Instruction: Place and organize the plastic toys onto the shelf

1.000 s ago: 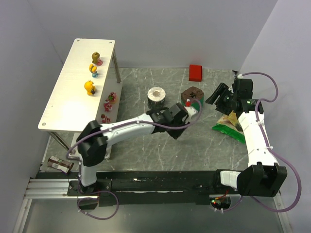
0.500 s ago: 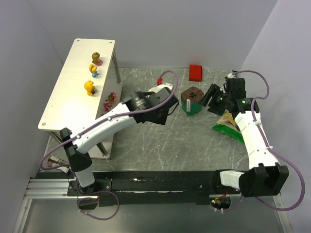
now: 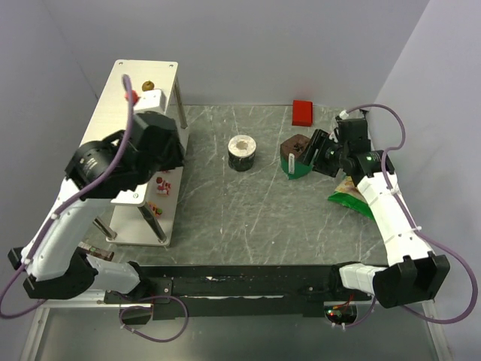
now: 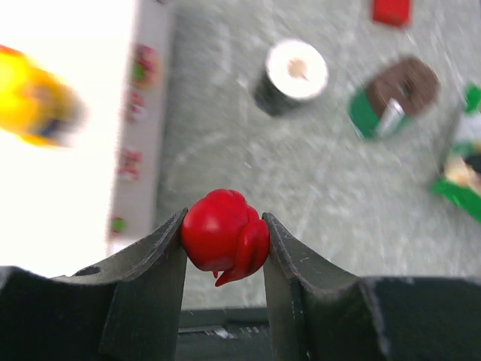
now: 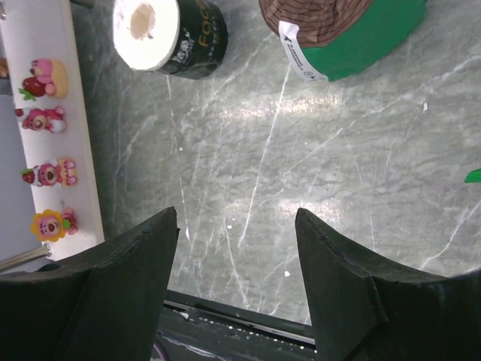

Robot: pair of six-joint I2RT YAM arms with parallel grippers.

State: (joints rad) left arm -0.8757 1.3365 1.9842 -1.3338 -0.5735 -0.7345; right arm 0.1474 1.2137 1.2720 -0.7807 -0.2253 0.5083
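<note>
- Red toy (image 4: 225, 237): pinched between the two fingers of the left gripper (image 4: 225, 239), one finger pressed on each side. It is held up in the air, and in the wrist view it shows over the bare table, to the right of the shelf's edge.
- Shelf (image 3: 109, 105): stands at the left of the table (image 3: 248, 218), with the left arm reaching over its near half.
- Yellow toy (image 4: 34, 105): sits on the shelf top, blurred in the wrist view.
- Brown toy (image 3: 149, 85): sits on the shelf top towards the far end.
- Four small toys (image 5: 46, 173): stand in a row on the lower tier, along its table-side edge. Three are pink and one is yellow.
- Right gripper (image 5: 234, 218): fingers spread wide with nothing between them, above the bare table.
- Brown cup (image 3: 297, 147): has a green base and stands upright on the table, just beside the right gripper.
- Black cup (image 3: 242, 153): white-topped and upright, between the shelf and the brown cup.
- Red block (image 3: 302, 112): lies at the far edge of the table.
- Green bag (image 3: 353, 199): lies under the right arm.
</note>
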